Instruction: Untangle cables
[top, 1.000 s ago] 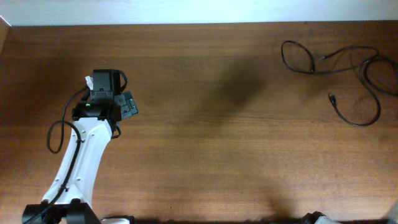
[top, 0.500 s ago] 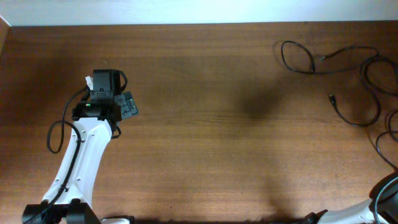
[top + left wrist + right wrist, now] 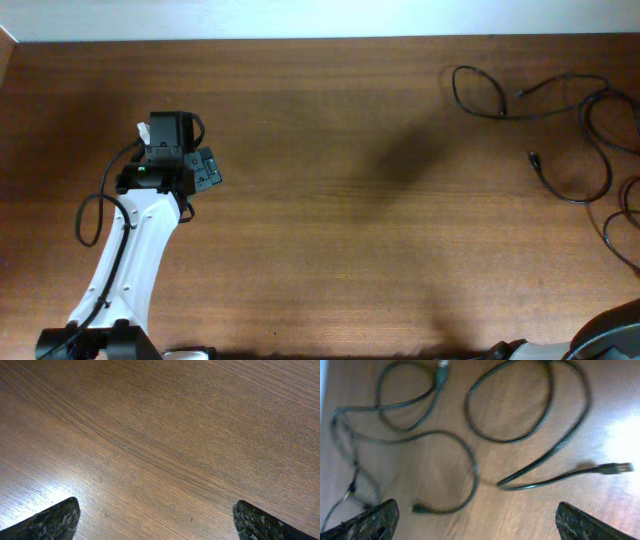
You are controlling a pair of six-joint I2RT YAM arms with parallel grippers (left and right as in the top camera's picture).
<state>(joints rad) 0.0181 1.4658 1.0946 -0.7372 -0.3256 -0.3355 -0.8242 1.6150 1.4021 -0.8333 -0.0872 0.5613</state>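
Cables (image 3: 476, 475) loose on table (image 3: 160, 435) ahead of R pincer (image 3: 480, 522), tips wide, L pincer (image 3: 157, 521) wide, well apart

The overhead view looks straight down on most of the counter (image 3: 330, 250). The left wrist view sits close over bare counter. The right wrist view looks down on the cables (image 3: 476, 472) at the counter's right end, which the overhead view also shows.
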